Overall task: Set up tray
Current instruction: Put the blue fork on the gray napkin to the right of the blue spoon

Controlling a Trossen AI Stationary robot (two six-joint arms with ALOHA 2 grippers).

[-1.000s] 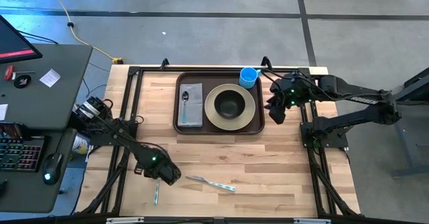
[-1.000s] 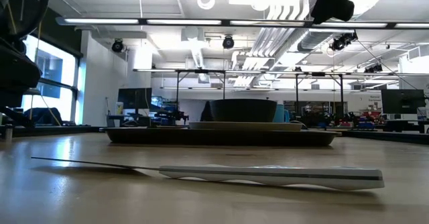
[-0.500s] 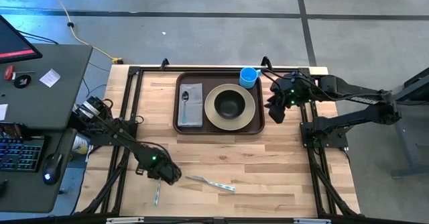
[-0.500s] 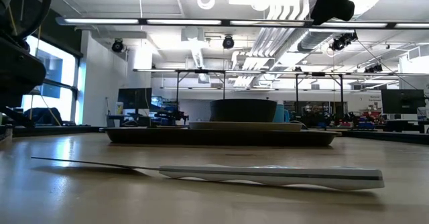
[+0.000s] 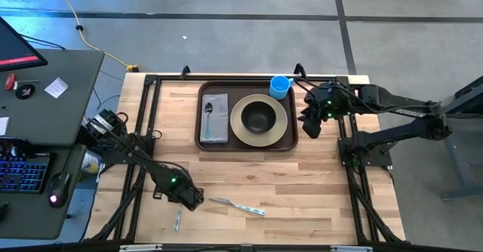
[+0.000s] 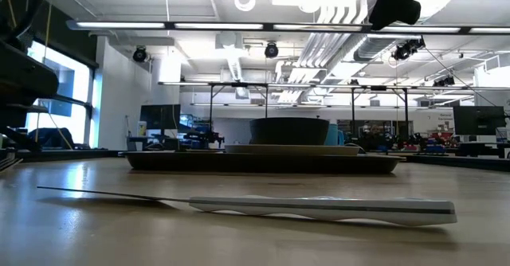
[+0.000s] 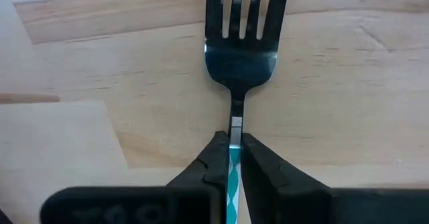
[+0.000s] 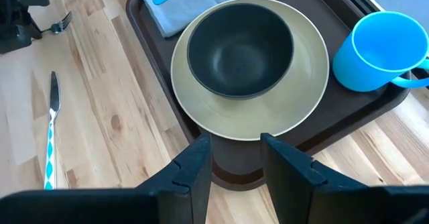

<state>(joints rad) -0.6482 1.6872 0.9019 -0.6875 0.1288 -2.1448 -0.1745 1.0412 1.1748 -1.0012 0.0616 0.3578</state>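
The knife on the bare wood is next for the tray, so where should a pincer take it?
Grip the knife by its patterned handle, coming straight down with the fingers across its narrow width. It lies flat on the table, apart from the tray, so only a top approach fits. The thin blade offers little to hold.

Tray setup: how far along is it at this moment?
Mostly loaded: the tray already holds a napkin with a spoon, a plate with a bowl, and a blue cup. In hand: the left gripper is shut on a fork. Left: a knife lies on the table. The right gripper waits open beside the tray.
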